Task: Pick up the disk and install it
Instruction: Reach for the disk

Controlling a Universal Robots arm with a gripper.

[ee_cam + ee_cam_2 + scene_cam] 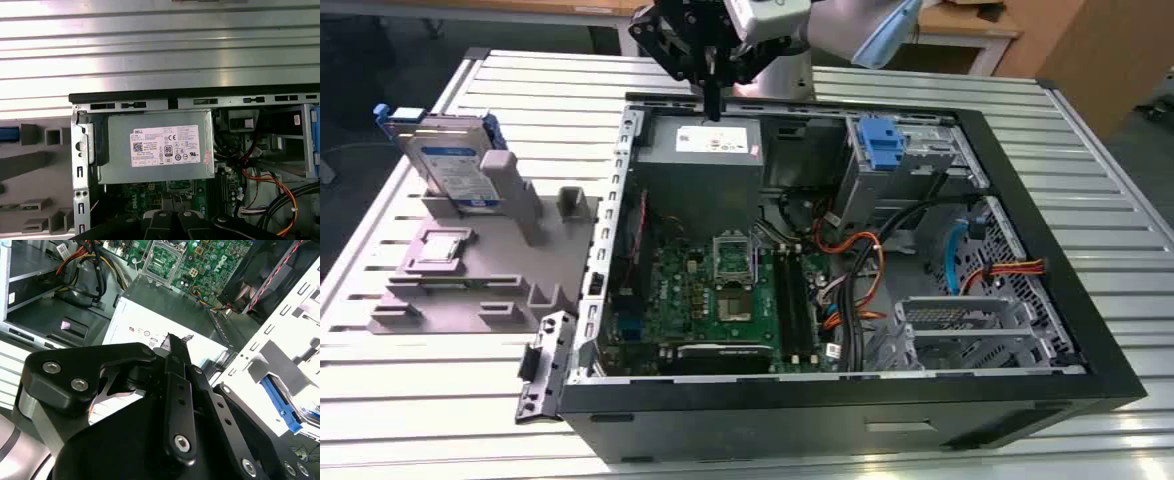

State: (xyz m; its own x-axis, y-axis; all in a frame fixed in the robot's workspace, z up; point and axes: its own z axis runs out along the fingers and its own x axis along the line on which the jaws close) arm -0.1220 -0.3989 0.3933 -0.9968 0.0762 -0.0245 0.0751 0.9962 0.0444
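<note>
The jaws are pressed together with nothing between them, tips pointing down just above the power supply. The supply sits at the edge of the open case nearest the arm. In the second wrist view the closed tips hang over the supply's white label.

The disk stands upright on edge in a grey holder on the worktop, beside the case at the exterior view's left and well apart from the jaws. Inside the case, a bare blue bracket sits in the drive bay and the motherboard lies below the supply.
</note>
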